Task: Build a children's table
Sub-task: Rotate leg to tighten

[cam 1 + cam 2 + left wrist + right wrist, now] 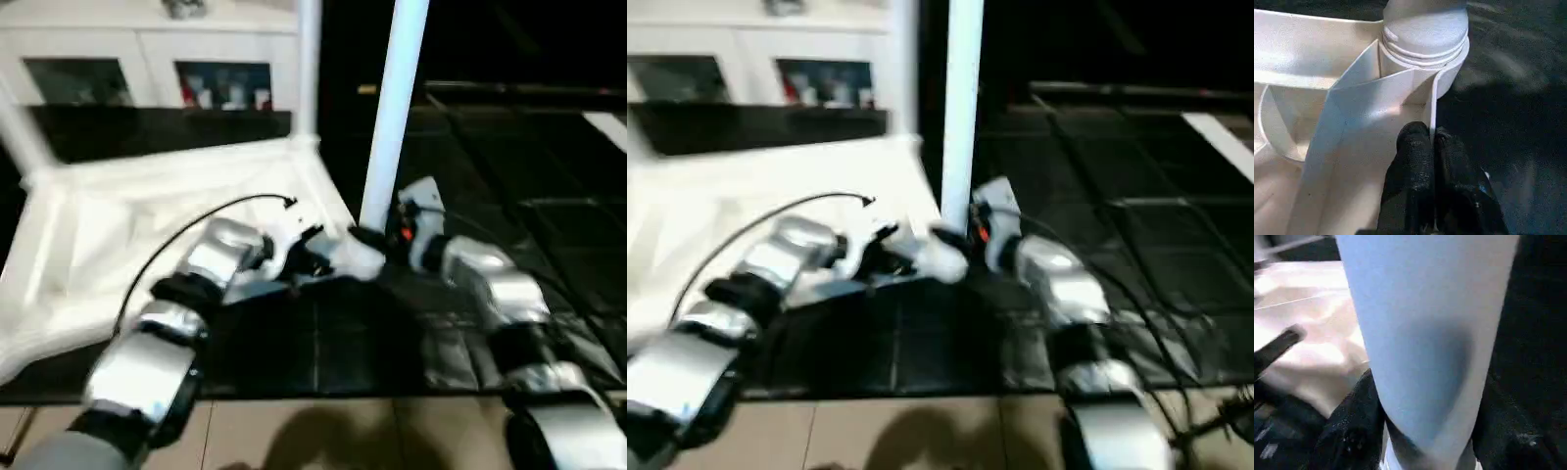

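Right wrist view, leg (1425,333) between right gripper (1420,431) fingers

The top (147,225) lies upside down on the mat (323,343), a cabinet (147,69) behind it. One leg (392,108) stands upright in its near right corner socket (1425,63); another (309,64) stands at the far right corner.

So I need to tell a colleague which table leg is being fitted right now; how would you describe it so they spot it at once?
Start at the white plastic square table top lying upside down on the dark floor before the white glass-doored cabinet. At its corner nearest the robot's grippers, a long white tube leg stands upright in the round socket. Unlike the other upright legs, it has the right gripper around its base.
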